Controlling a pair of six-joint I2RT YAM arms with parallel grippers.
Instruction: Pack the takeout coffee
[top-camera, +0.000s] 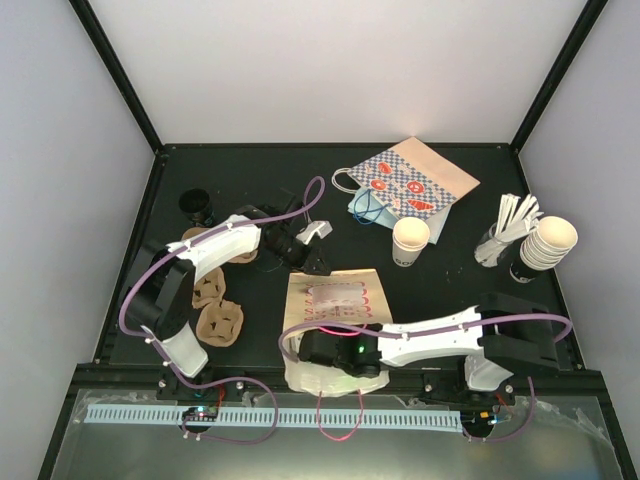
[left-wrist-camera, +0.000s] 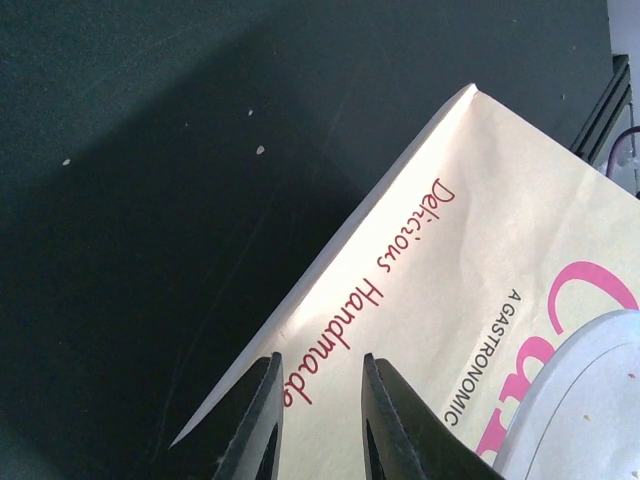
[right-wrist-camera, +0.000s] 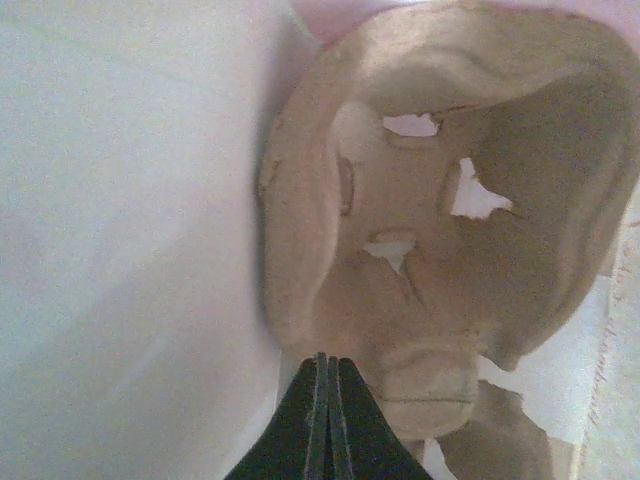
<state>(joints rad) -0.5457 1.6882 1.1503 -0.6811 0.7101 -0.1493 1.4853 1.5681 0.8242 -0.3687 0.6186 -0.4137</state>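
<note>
The takeout coffee (top-camera: 410, 241), a small white paper cup with dark print, stands upright at the back right, apart from both grippers. A cream bag with pink print (top-camera: 336, 297) lies flat mid-table. My left gripper (top-camera: 312, 262) hovers at its far left corner. In the left wrist view this gripper (left-wrist-camera: 321, 358) is open, with only the bag's printed face (left-wrist-camera: 470, 270) showing between the jaws. My right arm (top-camera: 430, 338) reaches left into the bag's near mouth. Inside the bag, my right gripper (right-wrist-camera: 328, 358) is shut, its tips against a brown pulp cup carrier (right-wrist-camera: 440, 220).
Two pulp cup carriers (top-camera: 216, 305) lie at the left beside the left arm. A small black cup (top-camera: 195, 205) stands far left. A patterned paper bag (top-camera: 412, 180) lies at the back. A stack of cream cups (top-camera: 548, 243) and a holder of sticks (top-camera: 508, 228) stand at the right.
</note>
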